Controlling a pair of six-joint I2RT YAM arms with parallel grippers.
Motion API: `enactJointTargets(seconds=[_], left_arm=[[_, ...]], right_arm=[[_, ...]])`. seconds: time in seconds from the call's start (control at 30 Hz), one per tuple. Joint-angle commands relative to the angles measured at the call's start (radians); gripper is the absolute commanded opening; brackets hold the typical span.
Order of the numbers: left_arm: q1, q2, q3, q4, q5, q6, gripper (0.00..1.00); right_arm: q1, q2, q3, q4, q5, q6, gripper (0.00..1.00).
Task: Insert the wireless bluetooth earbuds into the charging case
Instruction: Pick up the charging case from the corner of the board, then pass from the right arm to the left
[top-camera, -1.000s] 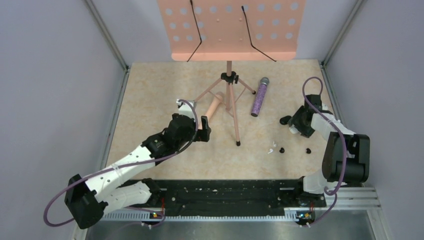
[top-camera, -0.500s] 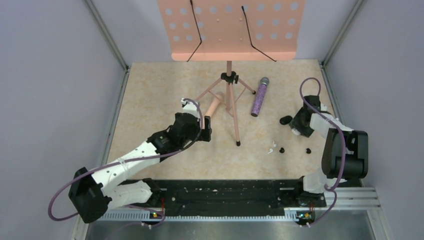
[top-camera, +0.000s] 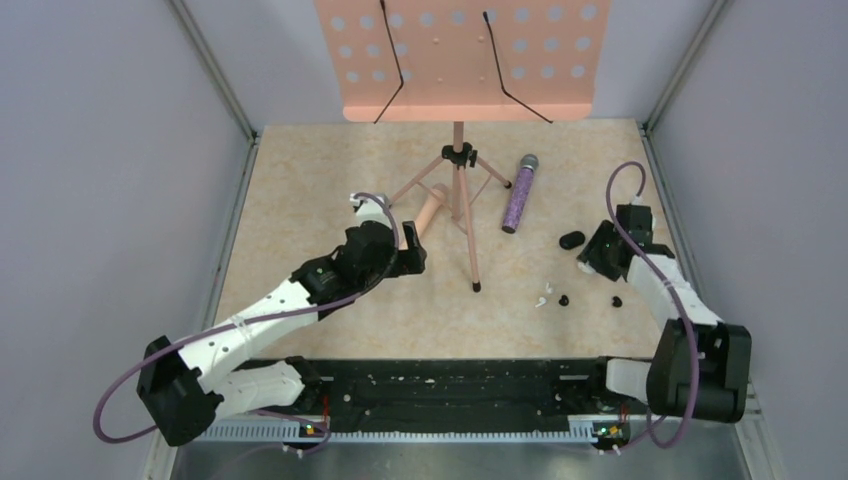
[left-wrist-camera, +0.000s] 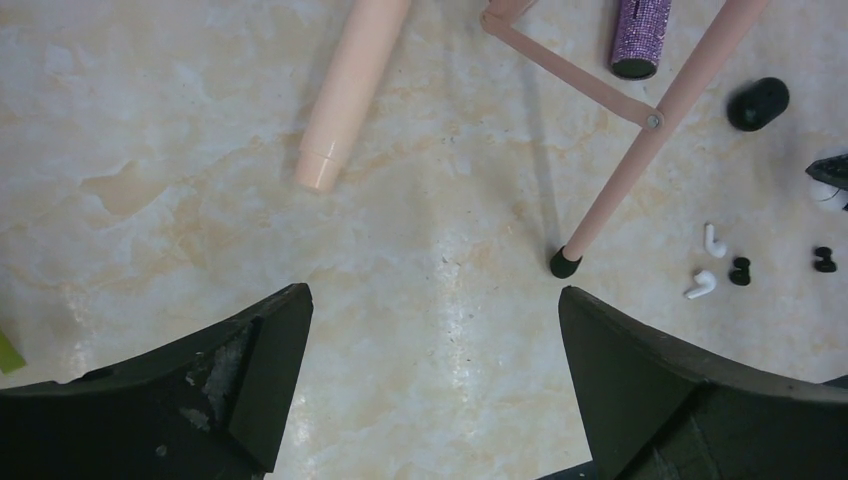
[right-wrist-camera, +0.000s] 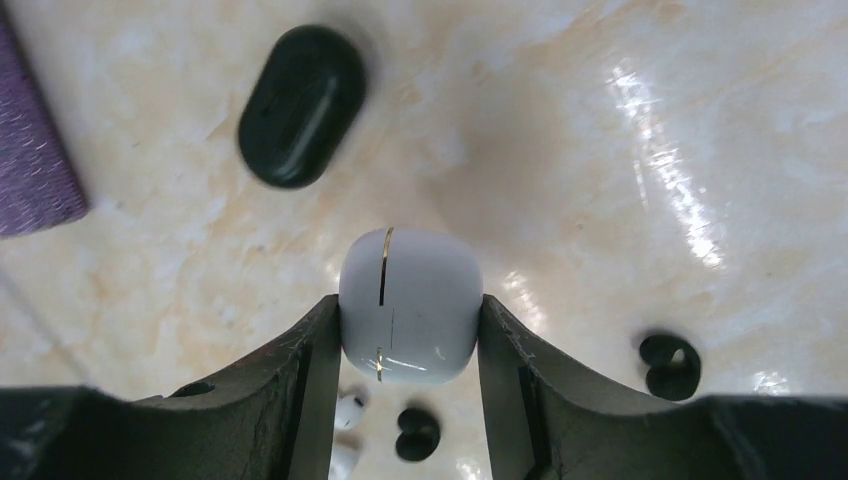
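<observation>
The right arm's elbow has swung out toward the near edge over the last second, and its jaws have narrowed. The right gripper (right-wrist-camera: 410, 305) now clamps a white case (right-wrist-camera: 410, 285) with its lid seam closed. The right wrist view shows it best; overhead, the gripper hides part of it. One black oval case (top-camera: 571, 240) lies shut on the counter (top-camera: 320, 180) just beside. Which case takes the buds I cannot tell. Two white earbuds (left-wrist-camera: 712, 238) lie loose outside both cases, near two small black bits (left-wrist-camera: 740, 270). The left gripper (left-wrist-camera: 432, 300) hangs spread wide, holding nothing.
</observation>
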Motion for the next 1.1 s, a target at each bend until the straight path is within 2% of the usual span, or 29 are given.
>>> enactJointTargets(seconds=[0.0,0.13,0.2,0.3,0.43,0.53,0.73,0.9,1.07], left_arm=[[-0.002,-0.015,0.039,-0.021,-0.033,-0.186,0.99],[-0.003,0.008,0.047,-0.010,0.060,-0.212,0.99],[-0.003,0.022,0.055,0.030,0.186,-0.186,0.88],[-0.004,0.016,0.016,0.171,0.364,-0.168,0.84],[-0.005,0.032,0.021,0.238,0.465,-0.167,0.82],[-0.005,0.062,0.046,0.256,0.506,-0.167,0.79],[-0.008,0.132,0.087,0.277,0.579,-0.220,0.82],[-0.008,0.187,0.071,0.303,0.578,-0.401,0.85],[-0.008,0.277,0.042,0.403,0.697,-0.552,0.91]], right_arm=[[0.040,-0.152,-0.041,-0.013,-0.210,-0.022,0.38],[0.118,-0.271,-0.071,-0.002,-0.399,0.002,0.38],[0.169,-0.315,-0.082,0.023,-0.491,0.026,0.38],[0.230,-0.353,-0.081,0.028,-0.560,0.054,0.38],[0.301,-0.373,-0.053,0.029,-0.653,0.100,0.38],[0.363,-0.372,-0.044,0.040,-0.677,0.110,0.38],[0.433,-0.382,-0.070,0.071,-0.647,0.078,0.38],[0.491,-0.384,-0.098,0.152,-0.657,0.061,0.39],[0.531,-0.381,-0.141,0.219,-0.643,0.015,0.40]])
